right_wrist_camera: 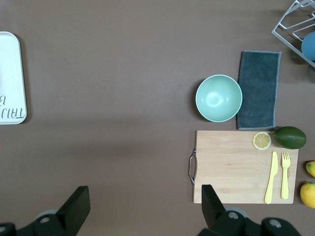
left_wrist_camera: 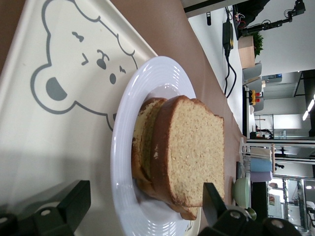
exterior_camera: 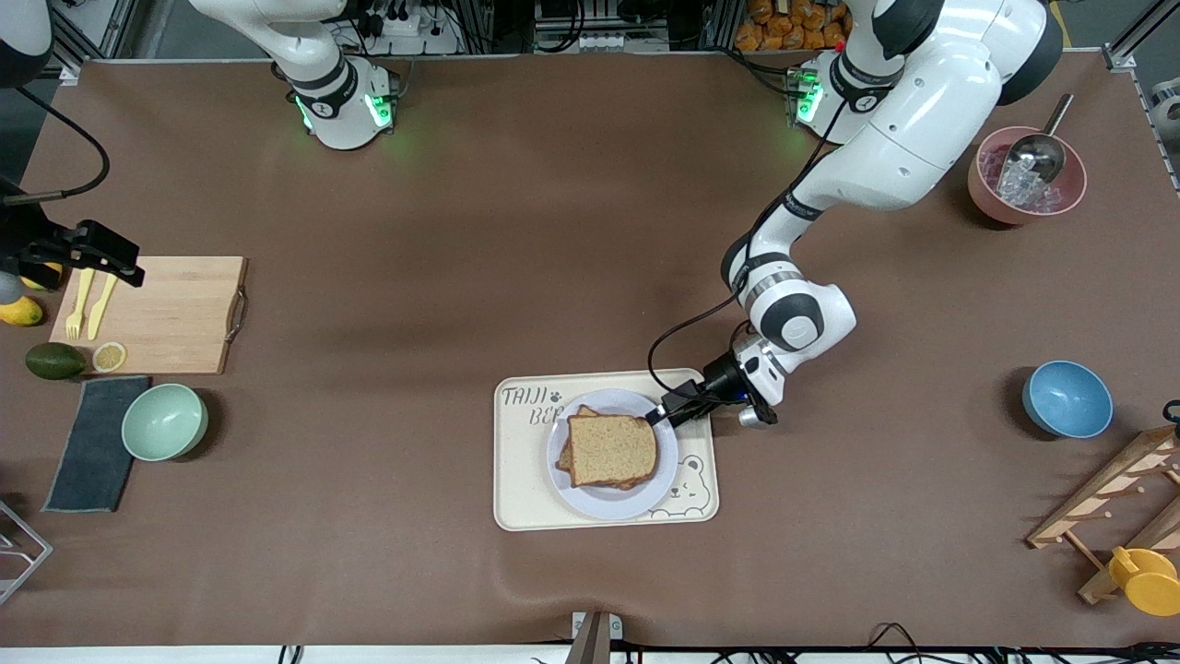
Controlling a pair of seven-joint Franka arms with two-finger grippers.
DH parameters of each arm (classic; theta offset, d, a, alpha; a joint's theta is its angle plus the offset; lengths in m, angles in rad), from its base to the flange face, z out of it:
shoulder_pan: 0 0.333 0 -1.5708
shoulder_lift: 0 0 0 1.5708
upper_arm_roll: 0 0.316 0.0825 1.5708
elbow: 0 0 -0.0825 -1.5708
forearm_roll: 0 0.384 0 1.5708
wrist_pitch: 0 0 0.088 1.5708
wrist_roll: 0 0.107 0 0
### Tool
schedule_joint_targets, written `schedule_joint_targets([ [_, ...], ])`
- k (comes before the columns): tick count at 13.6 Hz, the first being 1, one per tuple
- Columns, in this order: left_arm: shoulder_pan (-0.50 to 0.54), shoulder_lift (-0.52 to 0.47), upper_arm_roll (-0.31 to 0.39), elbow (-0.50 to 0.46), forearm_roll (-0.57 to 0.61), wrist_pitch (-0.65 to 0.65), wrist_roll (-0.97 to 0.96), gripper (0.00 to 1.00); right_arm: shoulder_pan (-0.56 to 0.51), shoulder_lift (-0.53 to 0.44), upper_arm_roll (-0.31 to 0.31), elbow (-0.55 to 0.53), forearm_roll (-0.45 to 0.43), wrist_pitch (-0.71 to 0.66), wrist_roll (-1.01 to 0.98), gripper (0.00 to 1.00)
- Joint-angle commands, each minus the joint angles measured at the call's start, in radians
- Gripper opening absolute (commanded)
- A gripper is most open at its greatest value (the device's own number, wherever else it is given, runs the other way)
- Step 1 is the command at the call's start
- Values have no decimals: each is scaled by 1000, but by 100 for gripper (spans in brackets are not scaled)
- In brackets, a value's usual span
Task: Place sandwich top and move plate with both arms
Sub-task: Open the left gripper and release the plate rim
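We judge the top (exterior_camera: 612, 448) placed; left end effector (exterior_camera: 666, 412) spread beside the plate (exterior_camera: 599, 503); right end effector (exterior_camera: 120, 263), spread, waits over the board (exterior_camera: 175, 318); next, both grip the rim.

Brown mat (exterior_camera: 516, 231) covers table, smooth at near edge. Aluminium framing (exterior_camera: 1129, 41) at the corners. Bright room, ceiling strip lights (left_wrist_camera: 309, 105).

You see the sandwich top (exterior_camera: 612, 448) lying on the stacked slices on the plate (exterior_camera: 611, 502), and the plate sits on the tray (exterior_camera: 516, 498) near the table's (exterior_camera: 553, 231) camera-side edge.
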Motion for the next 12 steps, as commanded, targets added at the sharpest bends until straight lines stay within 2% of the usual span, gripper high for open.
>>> schedule_joint_targets([
  [1, -9, -50, 0, -12, 34, 59, -21, 100, -5, 2, 7, 5, -11, 1, 11, 100],
  [6, -41, -106, -3, -20, 95, 103, -19, 100, -4, 2, 7, 5, -11, 2, 13, 100],
  [12, -30, -236, -5, -175, 179, 155, -16, 100, -6, 4, 7, 5, -11, 4, 11, 100],
])
